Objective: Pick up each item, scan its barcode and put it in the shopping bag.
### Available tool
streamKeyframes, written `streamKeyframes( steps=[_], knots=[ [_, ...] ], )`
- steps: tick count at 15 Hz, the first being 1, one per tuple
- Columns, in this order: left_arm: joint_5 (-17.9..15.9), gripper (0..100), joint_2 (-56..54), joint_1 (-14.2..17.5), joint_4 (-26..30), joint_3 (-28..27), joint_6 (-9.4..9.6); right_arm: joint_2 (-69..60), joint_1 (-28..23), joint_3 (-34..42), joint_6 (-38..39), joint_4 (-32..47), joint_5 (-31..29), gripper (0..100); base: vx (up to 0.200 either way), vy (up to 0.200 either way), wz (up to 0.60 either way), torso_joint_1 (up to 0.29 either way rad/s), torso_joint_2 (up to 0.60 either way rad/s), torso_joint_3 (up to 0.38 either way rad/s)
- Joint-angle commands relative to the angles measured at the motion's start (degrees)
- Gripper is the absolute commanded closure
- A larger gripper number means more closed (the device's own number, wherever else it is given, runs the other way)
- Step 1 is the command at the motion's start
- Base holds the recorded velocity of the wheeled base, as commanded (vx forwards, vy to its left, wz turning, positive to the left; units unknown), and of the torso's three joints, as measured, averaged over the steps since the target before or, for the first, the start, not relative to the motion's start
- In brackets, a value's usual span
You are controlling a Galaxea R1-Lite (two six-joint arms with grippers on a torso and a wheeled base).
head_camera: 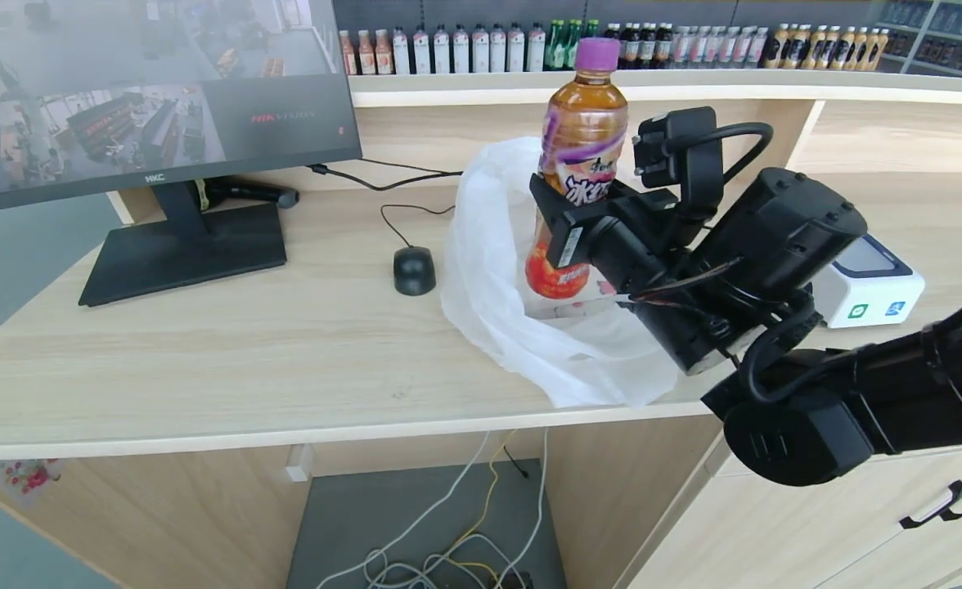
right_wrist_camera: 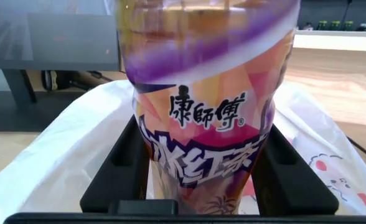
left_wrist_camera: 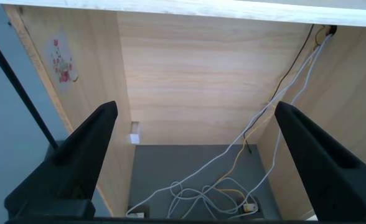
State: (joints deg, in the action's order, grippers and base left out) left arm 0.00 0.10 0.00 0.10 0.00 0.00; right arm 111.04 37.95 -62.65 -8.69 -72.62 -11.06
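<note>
The right gripper (head_camera: pixel 569 214) holds the bottle (head_camera: pixel 583 139) mid-label, fingers clenched, above the shopping bag (head_camera: pixel 489 270). It looks full, likely heavy, slick plastic, so this waist hold seems safest. The left gripper (left_wrist_camera: pixel 195 124) is released.

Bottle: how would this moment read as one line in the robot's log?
right gripper: shut on bottle | bottle: upright at bag mouth, not yet released | left gripper: open, pointing under counter

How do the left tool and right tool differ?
The left tool is open and empty; the right tool is shut on the purple-capped orange bottle. The left tool sits below the light wooden counter; the right tool is above it, by the white plastic bag. Both black.
</note>
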Motion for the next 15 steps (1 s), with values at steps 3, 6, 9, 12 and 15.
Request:
streamKeyframes(
  steps=[3,6,9,12,15],
  knots=[
    [0.0,0,-0.01,0.0,-0.01,0.0,0.0,3.39,-0.6,-4.41,0.96,2.13,-0.02,100,0.0,0.0,0.0,0.0,0.0,0.0],
    [0.0,0,-0.01,0.0,-0.01,0.0,0.0,4.97,-0.77,-4.68,0.96,2.13,0.07,100,0.0,0.0,0.0,0.0,0.0,0.0],
    [0.0,0,-0.01,0.0,-0.01,0.0,0.0,5.67,-1.39,-4.68,1.92,2.13,0.07,100,0.0,0.0,0.0,0.0,0.0,0.0],
    [0.0,0,-0.01,0.0,-0.01,0.0,0.0,5.67,-1.56,-4.41,3.33,2.13,0.07,100,0.0,0.0,0.0,0.0,0.0,0.0],
    [0.0,0,-0.01,0.0,-0.01,0.0,0.0,6.11,-1.56,-4.06,3.33,2.13,0.07,100,0.0,0.0,0.0,0.0,0.0,0.0]
  ],
)
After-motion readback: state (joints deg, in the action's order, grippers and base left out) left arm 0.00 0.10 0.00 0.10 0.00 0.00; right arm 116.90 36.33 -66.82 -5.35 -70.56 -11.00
